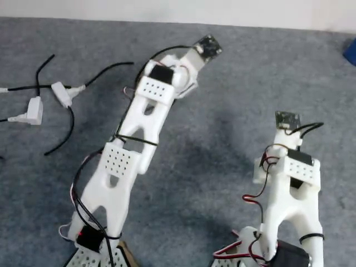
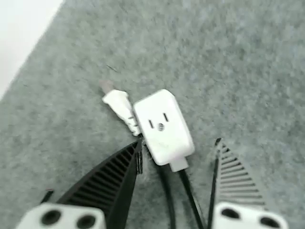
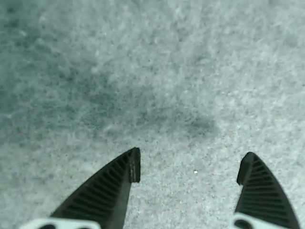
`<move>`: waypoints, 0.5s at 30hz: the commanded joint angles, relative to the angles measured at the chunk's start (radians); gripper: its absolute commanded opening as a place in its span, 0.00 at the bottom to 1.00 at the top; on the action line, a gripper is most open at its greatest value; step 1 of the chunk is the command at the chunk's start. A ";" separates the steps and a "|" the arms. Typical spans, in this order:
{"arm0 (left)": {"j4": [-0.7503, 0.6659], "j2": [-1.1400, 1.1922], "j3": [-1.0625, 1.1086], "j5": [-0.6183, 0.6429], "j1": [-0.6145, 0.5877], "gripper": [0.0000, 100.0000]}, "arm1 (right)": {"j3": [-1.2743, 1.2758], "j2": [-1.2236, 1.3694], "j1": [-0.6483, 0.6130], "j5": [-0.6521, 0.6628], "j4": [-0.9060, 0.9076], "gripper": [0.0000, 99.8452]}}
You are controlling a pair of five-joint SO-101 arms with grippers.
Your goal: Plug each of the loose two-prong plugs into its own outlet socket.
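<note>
white plastic socket: the outlet socket point(image 2: 162, 126) is lying face up on the grey felt worktop point(image 2: 228, 57), showing two slots and a round hole, with a black cable point(image 2: 187, 193) trailing from its end toward the wrist.
handling: it is looking light, rigid and smooth-sided, so it is likely sliding on the felt when pushed, and the springy cable is probably tugging it round.
where to hold: pinching across the two long flat sides is looking safest, since that is leaving the slotted face free.
neighbouring plug: a small white plug point(image 2: 118, 106) is lying tilted against or just beside the socket's side; its prongs are too blurred to make out.
left gripper: the left gripper point(image 2: 178, 143) is hanging part open, one finger on each side of the socket's cable end, gripping nothing.
other pieces: a white connector body point(image 1: 34, 110) and a second connector body point(image 1: 62, 93) are lying on leads at the worktop's left side, well apart from both arms.
right gripper: the right gripper point(image 3: 190, 153) is hovering with fingers apart over bare felt, holding nothing.
writing: nothing is reading clearly; dark marks on the plug are too blurred.
</note>
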 commanded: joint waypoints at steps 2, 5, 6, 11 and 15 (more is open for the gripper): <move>-0.046 -0.084 -0.007 0.009 0.002 0.24 | -0.002 -0.039 -0.010 0.011 -0.001 0.32; -0.118 -0.054 0.030 0.009 -0.012 0.24 | 0.010 -0.044 -0.010 0.011 0.001 0.32; -0.132 -0.041 0.031 0.009 -0.012 0.24 | 0.016 -0.045 -0.010 0.011 0.001 0.32; -0.189 0.028 0.028 0.009 -0.004 0.25 | 0.016 -0.045 -0.010 0.011 -0.001 0.32; -0.207 0.065 0.028 0.011 -0.004 0.25 | 0.019 -0.045 -0.010 0.011 -0.001 0.32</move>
